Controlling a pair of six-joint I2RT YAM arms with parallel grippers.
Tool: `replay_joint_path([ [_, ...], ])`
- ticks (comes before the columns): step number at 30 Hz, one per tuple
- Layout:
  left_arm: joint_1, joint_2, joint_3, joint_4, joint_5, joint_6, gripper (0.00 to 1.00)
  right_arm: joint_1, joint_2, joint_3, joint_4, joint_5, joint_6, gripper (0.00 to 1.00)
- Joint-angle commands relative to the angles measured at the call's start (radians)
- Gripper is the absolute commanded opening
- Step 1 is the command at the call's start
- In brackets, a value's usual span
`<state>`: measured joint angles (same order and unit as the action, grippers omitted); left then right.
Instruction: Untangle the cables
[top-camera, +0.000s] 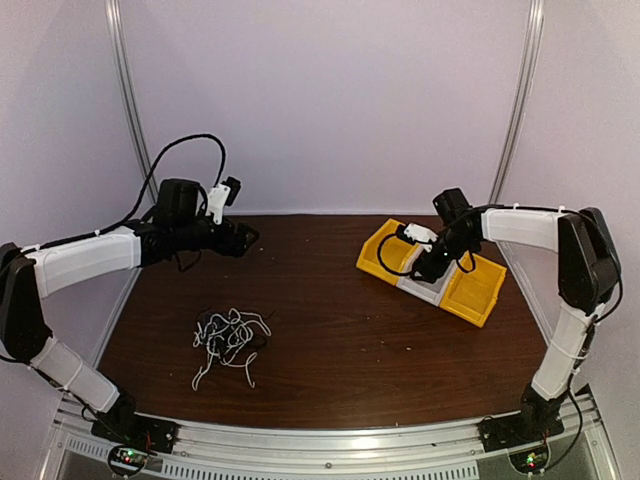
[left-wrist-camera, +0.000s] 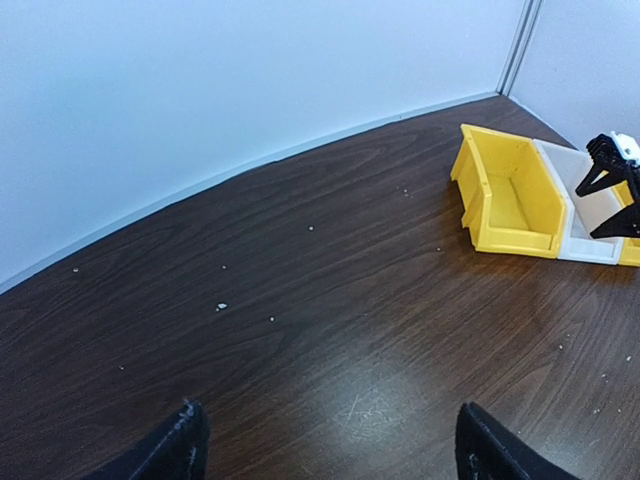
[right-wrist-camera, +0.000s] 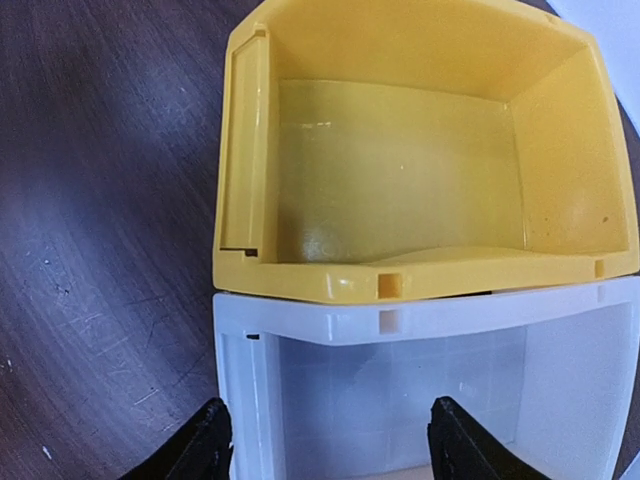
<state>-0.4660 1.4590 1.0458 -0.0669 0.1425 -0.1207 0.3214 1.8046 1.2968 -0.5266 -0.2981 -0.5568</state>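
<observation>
Several cables lie knotted: light, floppy, best pinched at an outer loop. Left gripper and right gripper both gape, empty.

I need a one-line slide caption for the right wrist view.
Right tool open above white bin, beside empty yellow bin.

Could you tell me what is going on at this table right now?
Nothing is being handled yet. The tangled cables, white and dark, lie in a clump on the table, untouched. The left gripper hovers open farther back, over bare wood. The right gripper hangs open over the row of bins, its fingers above the white bin beside a yellow one.
</observation>
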Motion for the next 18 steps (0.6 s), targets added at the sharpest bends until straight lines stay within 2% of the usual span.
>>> replay_joint_path([
  [1,-0.005,-0.003,0.037,0.016,0.021,0.012,0.87,0.014,0.054,0.057,-0.090,-0.023,-0.047,0.69],
  [8,-0.005,-0.008,0.038,0.016,0.015,0.010,0.87,0.029,0.097,0.047,-0.087,-0.062,-0.067,0.64],
  [14,-0.005,-0.008,0.037,0.016,-0.049,-0.003,0.87,0.052,0.101,0.022,-0.117,-0.085,-0.117,0.40],
  [18,-0.005,-0.007,0.037,0.015,-0.056,0.004,0.87,0.076,0.060,-0.031,-0.115,-0.084,-0.141,0.35],
])
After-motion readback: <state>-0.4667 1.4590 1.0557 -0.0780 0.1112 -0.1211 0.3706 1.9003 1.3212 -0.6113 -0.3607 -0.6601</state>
